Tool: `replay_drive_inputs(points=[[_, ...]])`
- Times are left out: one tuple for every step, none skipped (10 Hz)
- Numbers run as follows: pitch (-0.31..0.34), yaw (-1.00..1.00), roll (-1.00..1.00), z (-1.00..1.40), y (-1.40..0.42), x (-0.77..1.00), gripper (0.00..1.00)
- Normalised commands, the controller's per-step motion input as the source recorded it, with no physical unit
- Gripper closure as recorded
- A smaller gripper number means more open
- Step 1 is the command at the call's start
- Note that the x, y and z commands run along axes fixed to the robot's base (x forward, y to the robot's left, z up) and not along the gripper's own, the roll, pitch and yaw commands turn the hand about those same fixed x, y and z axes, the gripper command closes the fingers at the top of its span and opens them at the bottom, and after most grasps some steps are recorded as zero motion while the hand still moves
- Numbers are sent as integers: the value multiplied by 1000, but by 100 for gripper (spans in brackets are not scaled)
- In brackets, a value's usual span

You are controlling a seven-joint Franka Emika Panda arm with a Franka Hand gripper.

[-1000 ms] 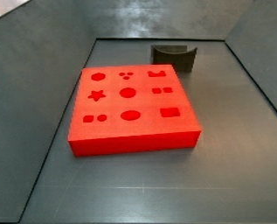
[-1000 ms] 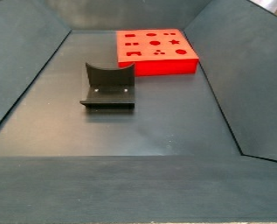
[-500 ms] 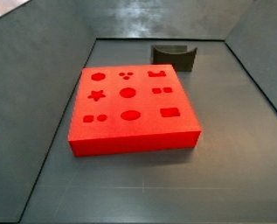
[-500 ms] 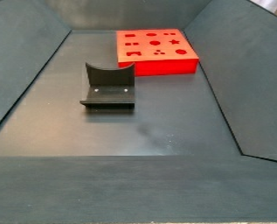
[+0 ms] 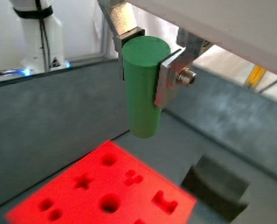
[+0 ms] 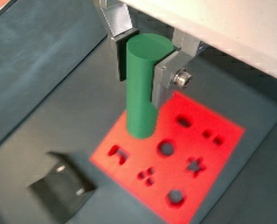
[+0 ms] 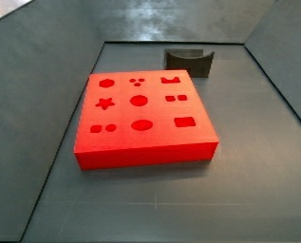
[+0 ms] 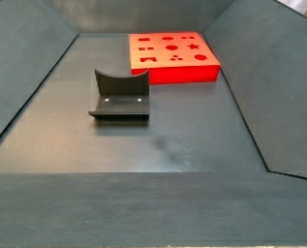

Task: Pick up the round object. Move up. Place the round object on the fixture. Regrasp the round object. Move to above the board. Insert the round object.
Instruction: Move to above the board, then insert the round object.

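In both wrist views my gripper (image 5: 144, 66) (image 6: 144, 68) is shut on the round object (image 5: 145, 87) (image 6: 141, 87), a plain green cylinder hanging upright between the silver fingers (image 5: 168, 77) (image 6: 164, 80). It hangs high above the board (image 5: 100, 187) (image 6: 176, 149), a red slab with shaped holes. The fixture (image 5: 218, 185) (image 6: 65, 184), a dark notched block, stands on the floor beside the board. Both side views show the board (image 7: 143, 117) (image 8: 174, 56) and the fixture (image 7: 191, 62) (image 8: 119, 95), but neither the gripper nor the round object.
Grey sloping walls (image 7: 39, 66) (image 8: 265, 87) enclose the dark floor (image 7: 165, 204) (image 8: 142, 145). A white stand (image 5: 41, 35) shows beyond the wall in a wrist view.
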Motion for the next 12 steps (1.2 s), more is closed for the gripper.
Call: replay_drive_inputs(points=[[-133,0,-1000,28,-16,-162,100],[-168,-2,-1000,15,15,-145,100],[-163,1,-711,12,46,-133,100],[-158,-6,-569,9,46,-128,100],[-131,-7,-347,6,32,-106,100],[-102,-7,-243,2,29,-79,100],[0,0,0,0,0,-57,100],[0,0,46,-43,0,-17,100],[0,0,303,-457,-51,-29,100],[-17,0,147,-917,114,191,100],[-14,0,19,-923,157,391,100],[-27,0,0,-897,157,377,100]])
